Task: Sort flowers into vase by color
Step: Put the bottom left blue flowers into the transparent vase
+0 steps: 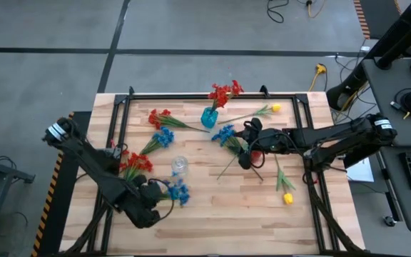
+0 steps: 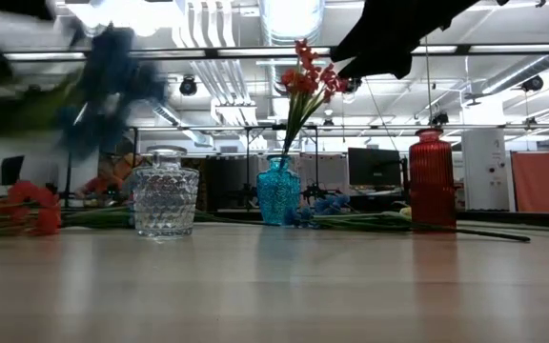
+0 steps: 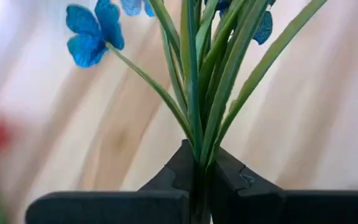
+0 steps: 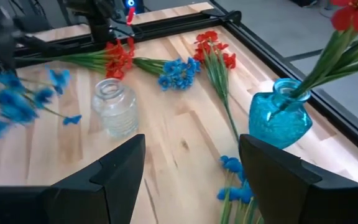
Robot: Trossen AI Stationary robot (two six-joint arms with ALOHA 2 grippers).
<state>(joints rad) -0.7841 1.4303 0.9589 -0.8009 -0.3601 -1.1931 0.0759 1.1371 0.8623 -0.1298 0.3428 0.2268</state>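
Close up, the left gripper (image 3: 197, 186) pinches a blue flower (image 1: 178, 191) by its stalks near the table's (image 1: 212, 214) front edge, already lifted off the table, while the right gripper (image 4: 191, 168) hangs open mid-table.

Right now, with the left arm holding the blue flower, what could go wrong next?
1. The left gripper pinches only the thin green stalks of the blue flower, so the bunch may slip or swing when carried.
2. The clear vase stands just beside it; a swinging arm could tip it.
3. The blue vase already holds red flowers, so colours may end up mixed.
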